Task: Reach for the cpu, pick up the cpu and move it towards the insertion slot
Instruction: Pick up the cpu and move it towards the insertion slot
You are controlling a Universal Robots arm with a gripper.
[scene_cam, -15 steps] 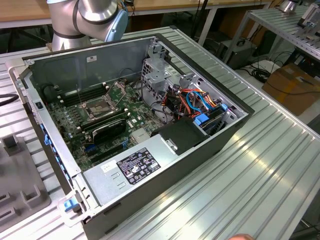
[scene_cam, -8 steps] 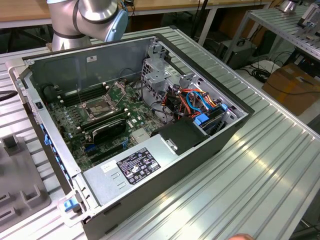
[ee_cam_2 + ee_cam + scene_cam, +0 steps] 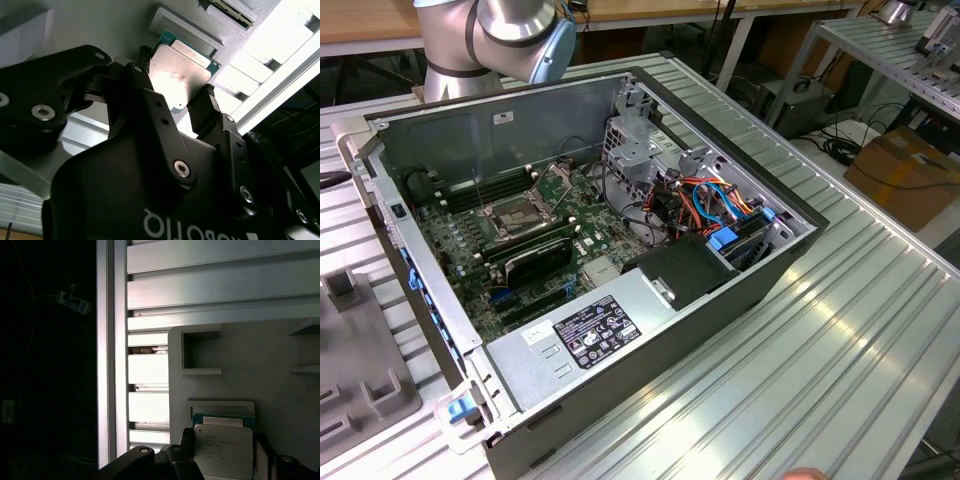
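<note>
Second wrist view, gripper [image 3: 177, 75] at cpu [image 3: 186, 62]

cpu [image 3: 180, 75] pale glossy metal, end effector [image 3: 224, 452] matt black, insertion slot [image 3: 520, 215] shiny metal frame

Above the insertion slot [image 3: 523, 216] the case [image 3: 740, 320] stands open, so the way down is free. Its retention plate [image 3: 558, 177] tips up beside it. The tall case wall [image 3: 490, 125] rises beyond, and the drive cage [image 3: 638, 150] and cables [image 3: 715, 200] crowd the exterior view's right. The raised rim of a grey holder [image 3: 250, 360] hems the cpu [image 3: 223, 450].
</note>
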